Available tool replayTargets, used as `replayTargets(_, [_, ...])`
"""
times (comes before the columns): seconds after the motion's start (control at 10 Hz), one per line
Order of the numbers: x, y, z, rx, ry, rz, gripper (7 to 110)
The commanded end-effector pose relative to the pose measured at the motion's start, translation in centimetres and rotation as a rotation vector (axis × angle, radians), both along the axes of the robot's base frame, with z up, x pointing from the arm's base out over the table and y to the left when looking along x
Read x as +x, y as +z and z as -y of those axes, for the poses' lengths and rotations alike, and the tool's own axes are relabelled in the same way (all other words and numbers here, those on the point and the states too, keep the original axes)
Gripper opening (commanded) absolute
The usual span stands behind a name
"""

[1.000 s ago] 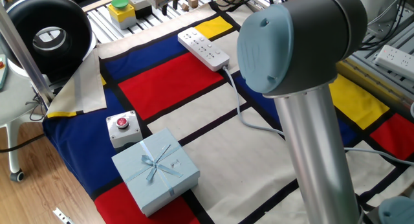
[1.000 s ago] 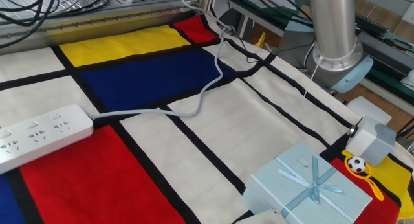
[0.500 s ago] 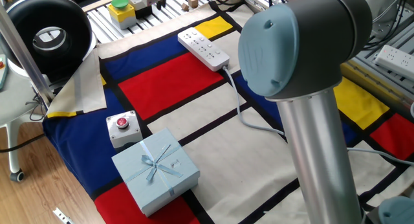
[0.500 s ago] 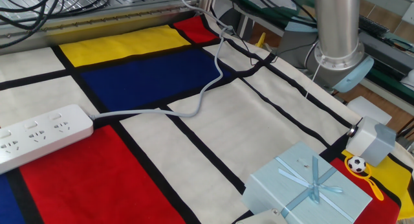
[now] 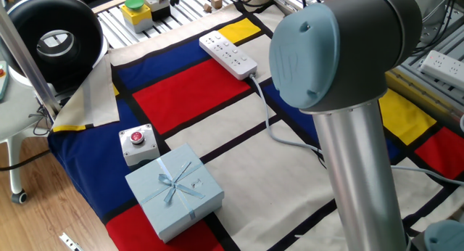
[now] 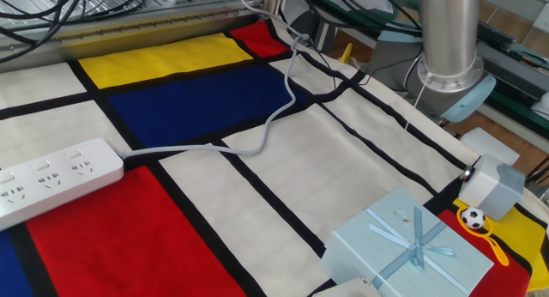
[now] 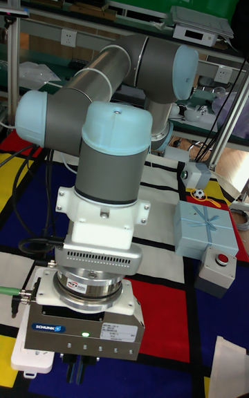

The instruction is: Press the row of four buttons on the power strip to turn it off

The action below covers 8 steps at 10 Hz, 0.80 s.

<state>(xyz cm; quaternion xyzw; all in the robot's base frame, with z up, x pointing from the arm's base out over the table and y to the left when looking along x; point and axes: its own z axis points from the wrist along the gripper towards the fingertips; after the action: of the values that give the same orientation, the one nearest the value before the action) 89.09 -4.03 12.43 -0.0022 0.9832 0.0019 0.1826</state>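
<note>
One power strip (image 5: pixel 228 54) is laid flat beyond the blue gift box (image 5: pixel 174 189), buttons upward for pressing; the gripper (image 7: pixel 77 367) is poised above it, its fingers nearly closed.

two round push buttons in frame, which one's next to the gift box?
The red button in the grey housing, sitting right beside the pale blue gift box at the cloth's near corner. The green button in the yellow housing is off the cloth at the far end.
</note>
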Motion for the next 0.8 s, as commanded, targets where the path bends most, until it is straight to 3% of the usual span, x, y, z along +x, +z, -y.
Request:
replayTargets(0.0, [0.69, 0.25, 0.36, 0.035, -0.018, 0.017, 7])
replayTargets(0.7, [-0.22, -0.39, 0.05, 0.068, -0.025, -0.031, 7])
